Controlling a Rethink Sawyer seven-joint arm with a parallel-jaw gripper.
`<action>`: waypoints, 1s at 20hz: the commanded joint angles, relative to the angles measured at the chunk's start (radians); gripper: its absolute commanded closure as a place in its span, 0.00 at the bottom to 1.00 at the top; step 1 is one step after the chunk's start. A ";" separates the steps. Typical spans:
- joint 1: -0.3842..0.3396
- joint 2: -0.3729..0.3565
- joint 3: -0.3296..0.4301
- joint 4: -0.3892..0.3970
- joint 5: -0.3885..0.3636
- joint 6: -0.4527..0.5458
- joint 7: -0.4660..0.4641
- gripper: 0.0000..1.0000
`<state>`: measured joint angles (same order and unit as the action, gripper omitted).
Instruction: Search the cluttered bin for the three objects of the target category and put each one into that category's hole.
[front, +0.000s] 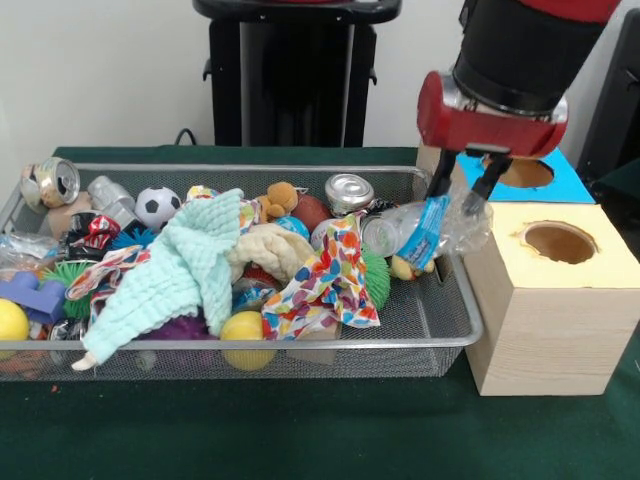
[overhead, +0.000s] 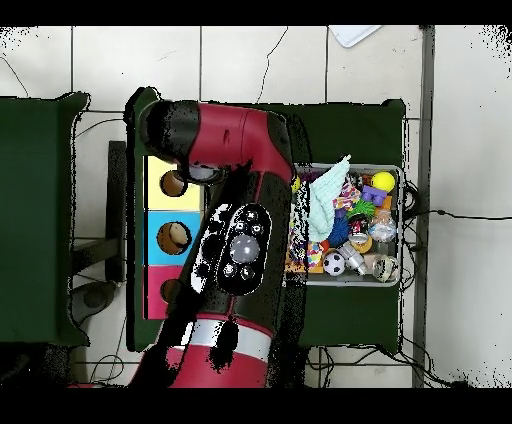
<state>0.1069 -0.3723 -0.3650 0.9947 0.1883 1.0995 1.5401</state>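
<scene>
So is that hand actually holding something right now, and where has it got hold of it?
Yes: the hand grips a clear plastic bottle around its body near the blue label, above the bin's end.

Even, bright indoor light; soft shadows lie under the wire bin (front: 455, 335), with mild blur throughout.

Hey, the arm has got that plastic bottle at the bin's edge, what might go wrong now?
The gripper pinches the crushed bottle near one end only, so it may swing or slip back into the bin. Held lying sideways, the bottle might also catch on the rim of the yellow box's hole.
</scene>
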 joint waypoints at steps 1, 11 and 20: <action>0.034 -0.107 0.080 0.277 0.024 -0.050 0.194 1.00; 0.118 -0.250 0.080 0.527 0.061 -0.125 0.218 1.00; 0.163 -0.286 0.088 0.674 0.100 -0.255 0.236 1.00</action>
<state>0.2688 -0.6394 -0.3630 1.4451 0.2490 0.9274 1.5401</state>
